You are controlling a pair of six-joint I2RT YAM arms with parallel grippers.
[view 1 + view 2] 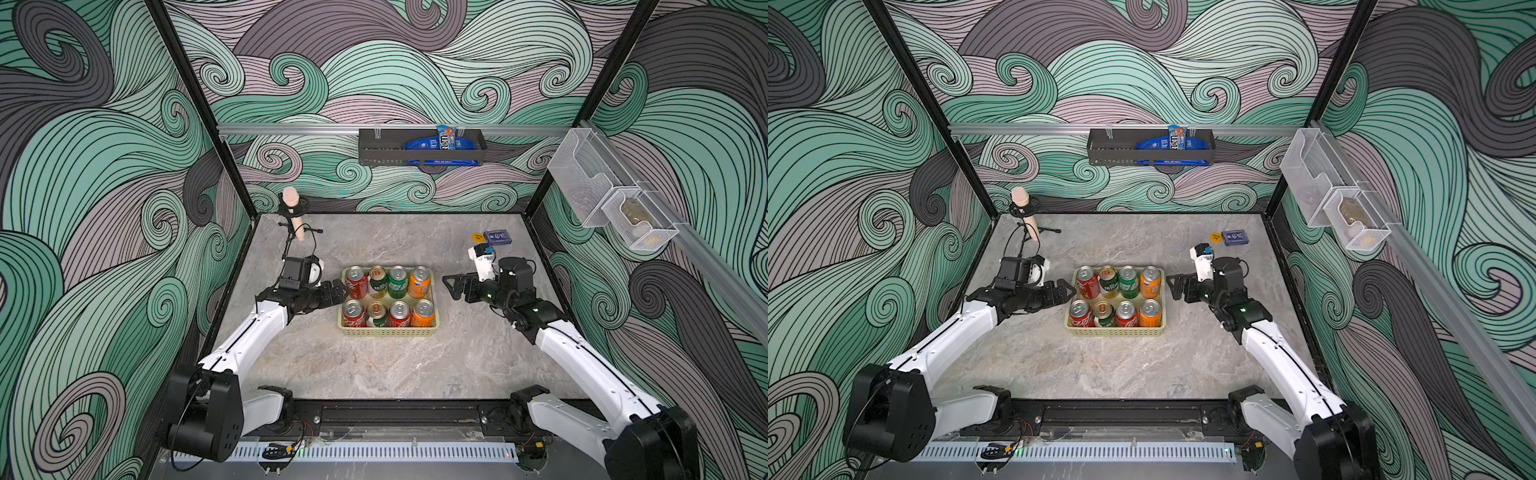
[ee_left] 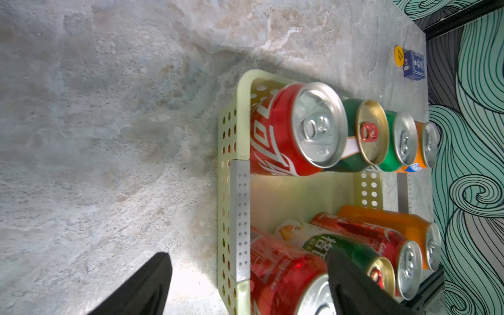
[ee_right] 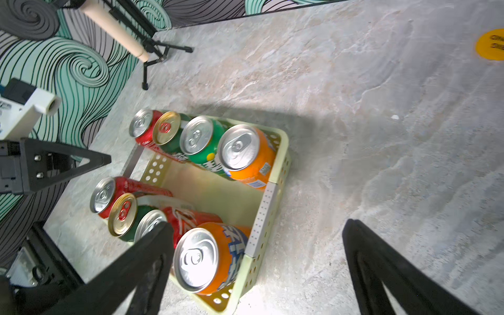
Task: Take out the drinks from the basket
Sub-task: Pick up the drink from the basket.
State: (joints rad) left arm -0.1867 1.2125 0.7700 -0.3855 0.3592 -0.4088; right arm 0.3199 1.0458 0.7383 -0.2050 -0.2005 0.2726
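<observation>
In both top views all eight cans [image 1: 398, 282] stand in the basket [image 1: 388, 331] mid-table; none is out yet. Left wrist view: the left gripper [image 2: 246, 255] is spread wide and empty at the basket's end wall. Right wrist view: the right gripper [image 3: 259, 225] is wide and empty at the opposite end.

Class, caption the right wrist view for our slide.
Open right gripper beside a yellow-green basket holding eight soda cans.

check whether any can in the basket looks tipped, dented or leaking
Nothing stands out. All eight cans stand upright in the basket, two rows of four, tops closed. No dents show, and no liquid on the table. Two dark green cans have gold tops, apparently by design.
</observation>
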